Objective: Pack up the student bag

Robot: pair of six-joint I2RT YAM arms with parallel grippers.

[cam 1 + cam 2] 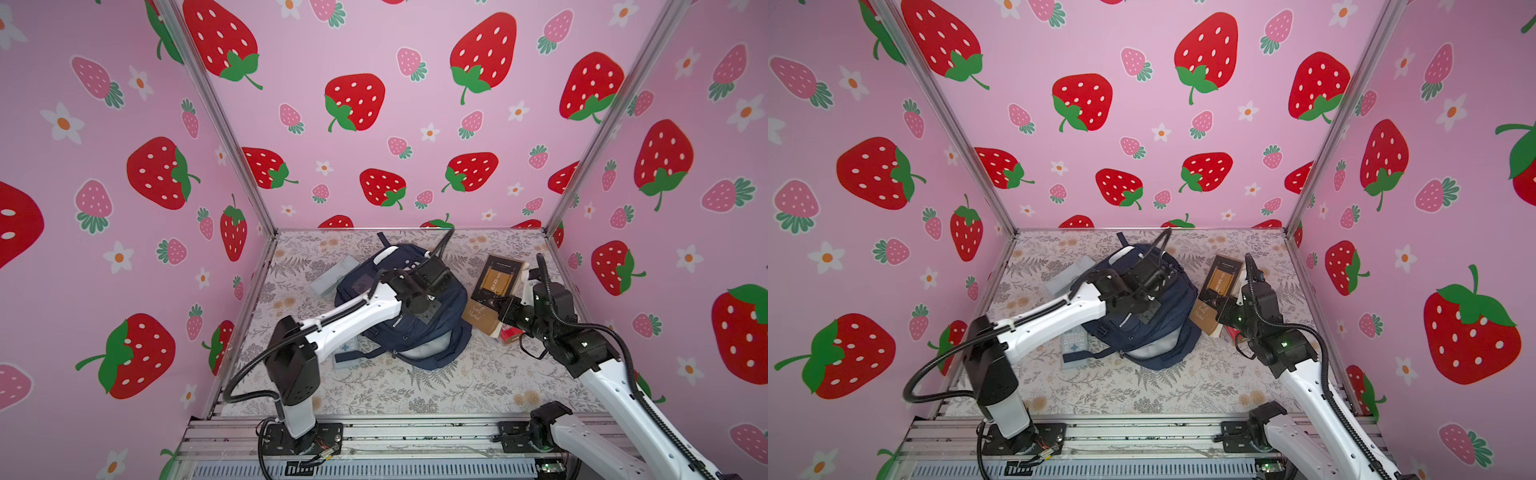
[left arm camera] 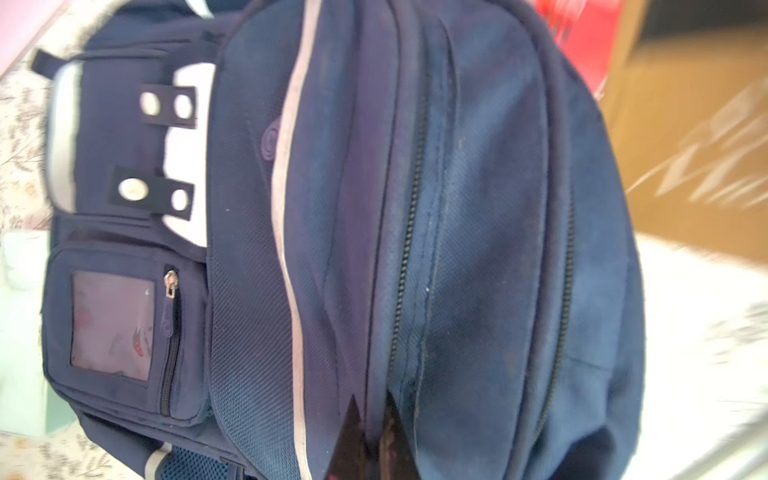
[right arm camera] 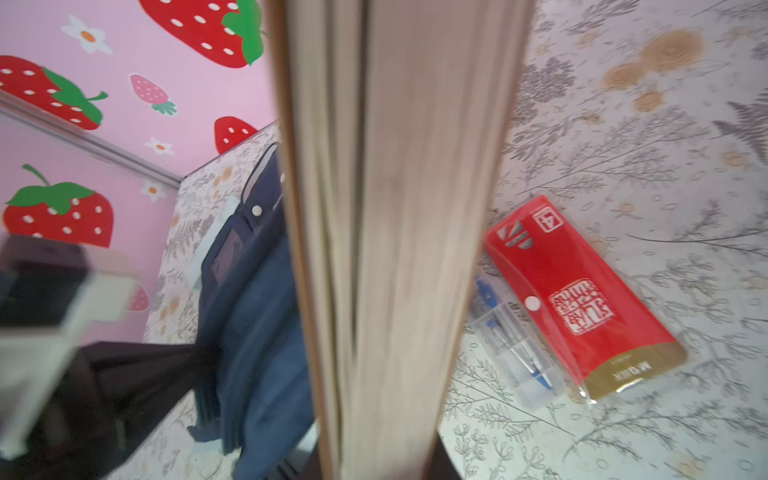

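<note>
While two books point(image 1: 496, 276) overlap, one student bag point(image 1: 451, 303) lies.

In the right wrist view, the blurred page edge of the book point(image 3: 395, 249) runs off the frame's top and bottom, hiding much of the student bag point(image 3: 249, 311) behind it.

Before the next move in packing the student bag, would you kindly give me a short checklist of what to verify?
1. Left gripper shut on the student bag, pinching fabric beside a zipper: ok.
2. Bag open to receive things: cannot tell; the zippers in the left wrist view look closed, and other openings are hidden.
3. Right gripper shut on the books, page edges between its jaws: ok.
4. Red pouch packed: not ok; it lies on the table.
5. Grey case packed: not ok; it lies beside the bag.
</note>
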